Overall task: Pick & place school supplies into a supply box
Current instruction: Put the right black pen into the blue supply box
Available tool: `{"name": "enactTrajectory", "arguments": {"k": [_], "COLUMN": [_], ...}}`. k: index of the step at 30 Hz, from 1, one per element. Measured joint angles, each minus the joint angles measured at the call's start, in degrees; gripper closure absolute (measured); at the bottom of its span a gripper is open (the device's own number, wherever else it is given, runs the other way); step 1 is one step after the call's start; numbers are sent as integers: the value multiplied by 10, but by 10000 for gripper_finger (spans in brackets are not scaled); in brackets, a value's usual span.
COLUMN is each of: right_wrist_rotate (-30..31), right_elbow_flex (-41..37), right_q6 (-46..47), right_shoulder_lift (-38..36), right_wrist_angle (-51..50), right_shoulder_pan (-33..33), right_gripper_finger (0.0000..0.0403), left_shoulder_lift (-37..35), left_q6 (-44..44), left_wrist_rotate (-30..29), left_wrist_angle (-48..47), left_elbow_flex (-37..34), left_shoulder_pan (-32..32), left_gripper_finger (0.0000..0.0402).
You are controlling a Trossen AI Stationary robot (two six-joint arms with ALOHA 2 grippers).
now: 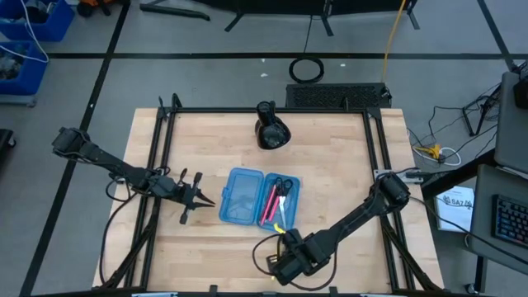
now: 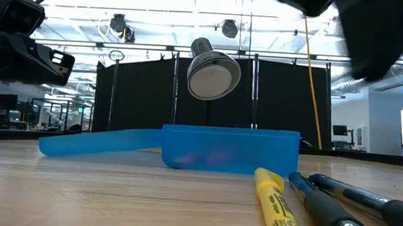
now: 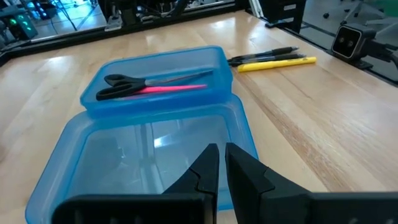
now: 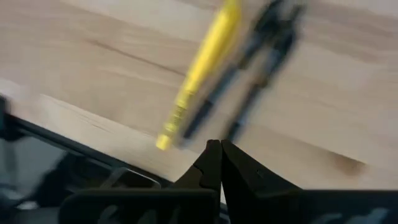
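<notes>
The right gripper (image 4: 220, 149), fingers closed and empty, is positioned lower centre, above the yellow marker (image 4: 200, 74); the left gripper (image 3: 221, 163), narrowed and empty, is positioned at the pencil case (image 3: 155, 93).

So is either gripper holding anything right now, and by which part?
Nothing is held. The right gripper is shut and empty above the yellow marker; the left gripper is nearly shut just left of the supply box.

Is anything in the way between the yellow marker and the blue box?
Nothing visible is. The yellow marker lies on bare wood beside two black pens, just outside the open blue box, which already holds scissors and a pink pen.
</notes>
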Motion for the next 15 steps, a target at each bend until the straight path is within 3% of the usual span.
{"name": "enactTrajectory", "arguments": {"k": [5,10,15], "right_wrist_rotate": [0,-56,8], "right_elbow_flex": [-56,-104,-120], "right_q6": [10,42,35], "right_shoulder_lift": [0,-4,-34], "right_wrist_angle": [83,108,123], "right_shoulder_pan": [0,-3,-1], "right_gripper_finger": [403,403,398], "left_shoulder_lift": [0,0,0], "left_q6": [1,1,2], "left_wrist_rotate": [0,0,0], "left_wrist_angle": [-5,-5,-5], "left_elbow_flex": [0,0,0], "left_shoulder_pan": [0,0,0], "left_gripper_finger": [366,366,366]}}
